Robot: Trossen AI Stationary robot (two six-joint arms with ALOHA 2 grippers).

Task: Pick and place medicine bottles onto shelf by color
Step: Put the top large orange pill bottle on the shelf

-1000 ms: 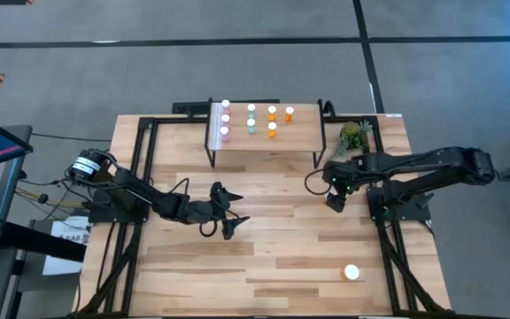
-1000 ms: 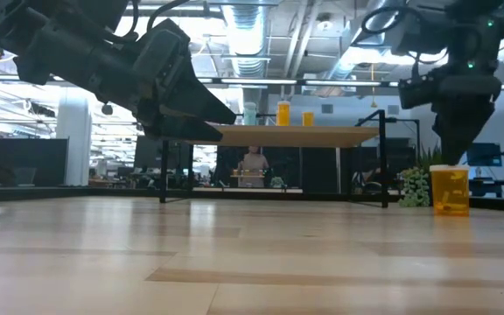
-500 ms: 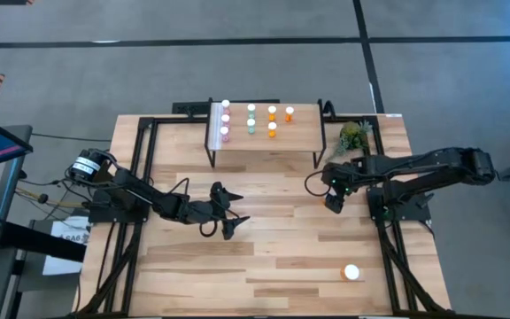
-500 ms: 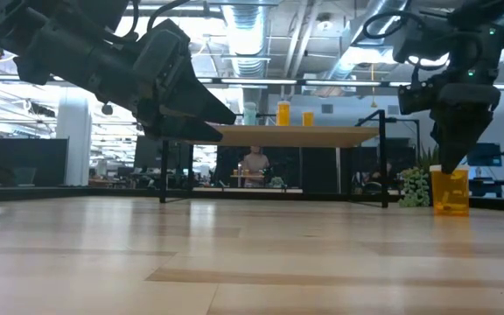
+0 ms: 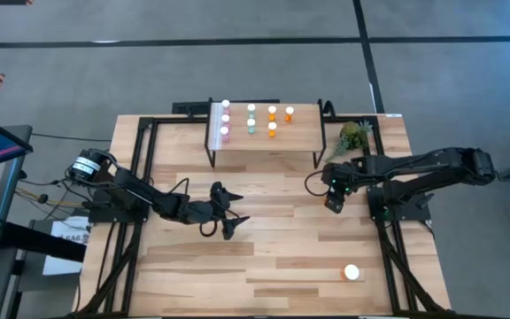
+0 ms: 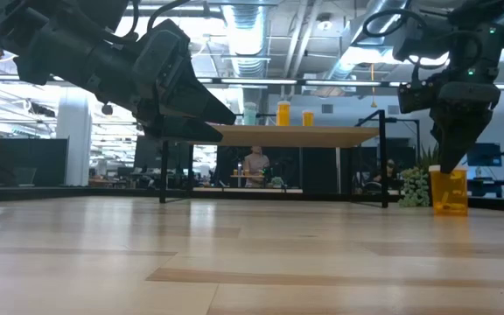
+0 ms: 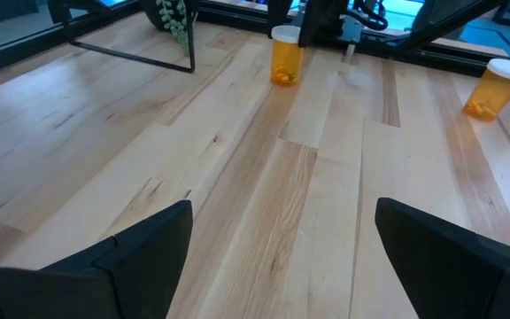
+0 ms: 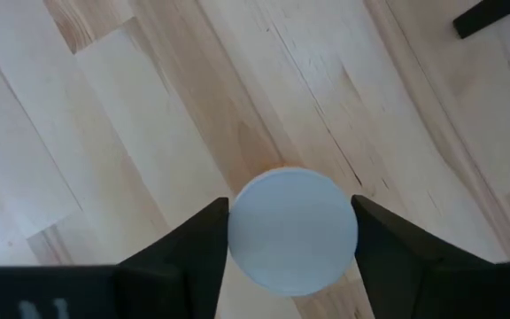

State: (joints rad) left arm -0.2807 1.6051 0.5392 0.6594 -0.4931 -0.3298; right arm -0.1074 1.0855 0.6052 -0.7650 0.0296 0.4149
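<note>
The right gripper (image 5: 334, 202) hangs over the tabletop (image 5: 264, 257) at about 4 o'clock from the shelf (image 5: 304, 133), pointing straight down over a wide orange bottle (image 6: 448, 190). In the right wrist view the bottle's white cap (image 8: 292, 230) sits squarely between the two fingers (image 8: 184, 257), which stand narrowly apart on either side of it; whether they touch it or only flank it cannot be told. The low view shows the bottle upright on the wood with the gripper's tip at its top, just beside the plant (image 5: 353, 135).

A second wide orange bottle (image 5: 351, 272) stands well apart, at 6 o'clock from the right gripper, near the front edge.

On the shelf stand small bottles in rows: pink (image 5: 225, 118) by the white strip, teal (image 5: 251, 120) next, orange (image 5: 272, 120) beyond.

The left gripper (image 5: 229, 214) waits low over the tabletop at 6 o'clock from the shelf, fingers (image 7: 122, 252) spread wide and holding nothing.
</note>
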